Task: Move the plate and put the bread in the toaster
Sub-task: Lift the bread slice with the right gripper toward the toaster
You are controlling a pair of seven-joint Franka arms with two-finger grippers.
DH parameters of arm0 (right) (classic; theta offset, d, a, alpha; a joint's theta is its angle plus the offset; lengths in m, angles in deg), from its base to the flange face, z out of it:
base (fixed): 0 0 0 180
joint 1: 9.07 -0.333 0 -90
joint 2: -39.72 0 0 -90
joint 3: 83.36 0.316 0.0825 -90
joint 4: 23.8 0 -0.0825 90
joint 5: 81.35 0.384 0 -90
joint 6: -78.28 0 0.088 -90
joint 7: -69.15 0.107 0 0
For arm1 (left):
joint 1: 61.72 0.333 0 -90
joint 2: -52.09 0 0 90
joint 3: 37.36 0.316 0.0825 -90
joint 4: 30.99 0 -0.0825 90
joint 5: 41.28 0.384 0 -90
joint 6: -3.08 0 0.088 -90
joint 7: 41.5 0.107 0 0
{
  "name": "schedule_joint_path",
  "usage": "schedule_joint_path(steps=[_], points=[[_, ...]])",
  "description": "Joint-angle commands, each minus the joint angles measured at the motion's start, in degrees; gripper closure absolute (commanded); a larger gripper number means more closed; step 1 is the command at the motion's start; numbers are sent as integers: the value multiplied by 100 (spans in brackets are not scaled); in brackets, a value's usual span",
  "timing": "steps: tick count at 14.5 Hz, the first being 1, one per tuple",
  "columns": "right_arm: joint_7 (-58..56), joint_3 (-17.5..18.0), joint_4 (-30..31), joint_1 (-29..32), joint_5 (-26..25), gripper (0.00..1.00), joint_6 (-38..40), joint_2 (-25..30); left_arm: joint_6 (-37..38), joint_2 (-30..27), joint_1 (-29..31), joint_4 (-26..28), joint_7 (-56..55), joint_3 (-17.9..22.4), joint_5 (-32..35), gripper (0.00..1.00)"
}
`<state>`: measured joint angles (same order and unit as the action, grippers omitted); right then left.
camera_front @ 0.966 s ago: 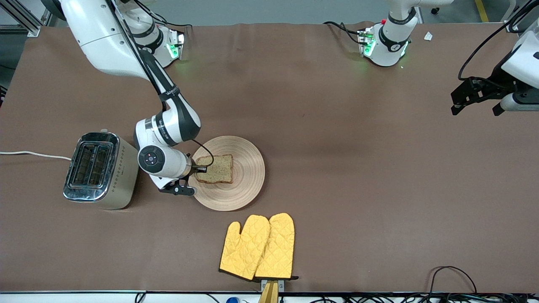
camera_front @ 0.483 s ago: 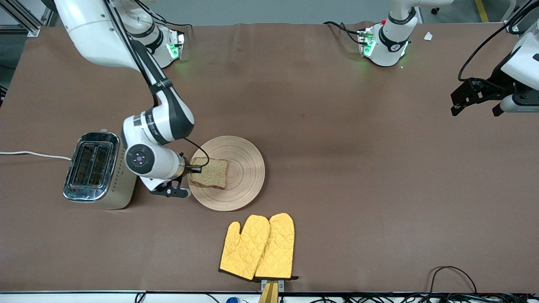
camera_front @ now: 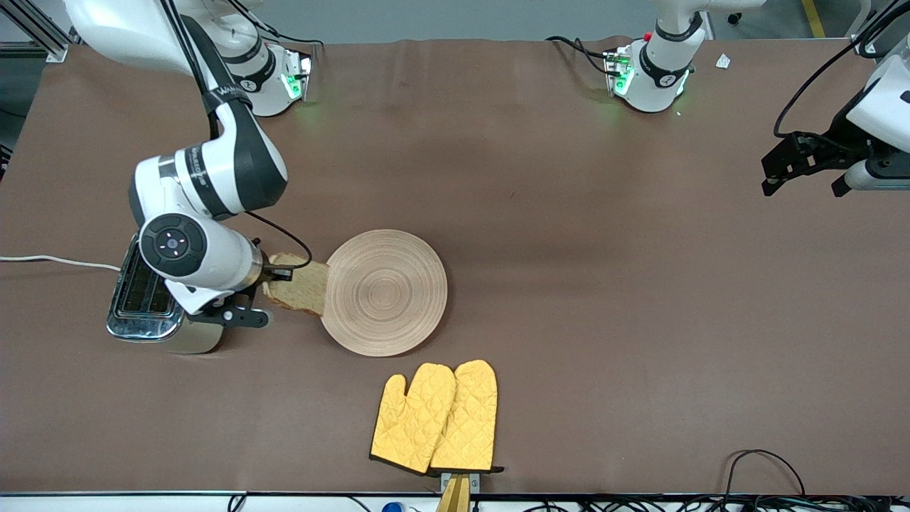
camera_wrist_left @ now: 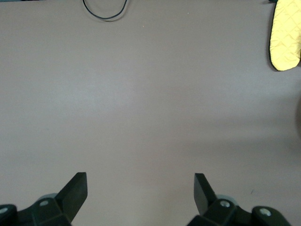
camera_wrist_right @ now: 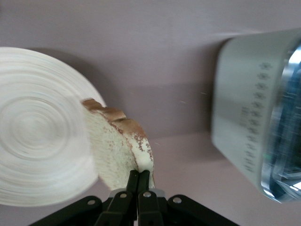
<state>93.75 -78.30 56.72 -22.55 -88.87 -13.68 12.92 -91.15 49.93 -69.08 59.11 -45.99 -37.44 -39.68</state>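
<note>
Bread (camera_wrist_right: 117, 146) hangs pinched in the right tool's (camera_wrist_right: 139, 175) closed fingers.

Right arm reaching low, white-and-black two-finger right gripper (camera_wrist_right: 139, 175) clamped tight. Left arm waiting raised, black left gripper (camera_wrist_left: 140, 183) fingers spread wide, empty.

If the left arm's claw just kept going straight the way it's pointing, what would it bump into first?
The left claw, open, points at bare brown table. Nothing lies in its line, so it would likely meet the tabletop first; the yellow mitt sits well off to one side.
</note>
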Motion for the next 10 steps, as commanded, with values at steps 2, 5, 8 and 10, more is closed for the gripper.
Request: schedule_joint_path(steps=[2,5,8,10], points=[[-104,39,-502,-6,-810,100,854,17,106,49,16,-125,-61,-19,-20,0],[-227,101,-502,-85,-1812,100,1195,96,106,49,-2,-125,-70,-19,-20,0],[-938,83,-502,-340,-3094,100,1513,96,106,49,-11,-125,-70,-19,-20,0],[-1141,66,-502,-323,-3493,100,1680,96,106,49,-2,-125,-70,-19,-20,0]])
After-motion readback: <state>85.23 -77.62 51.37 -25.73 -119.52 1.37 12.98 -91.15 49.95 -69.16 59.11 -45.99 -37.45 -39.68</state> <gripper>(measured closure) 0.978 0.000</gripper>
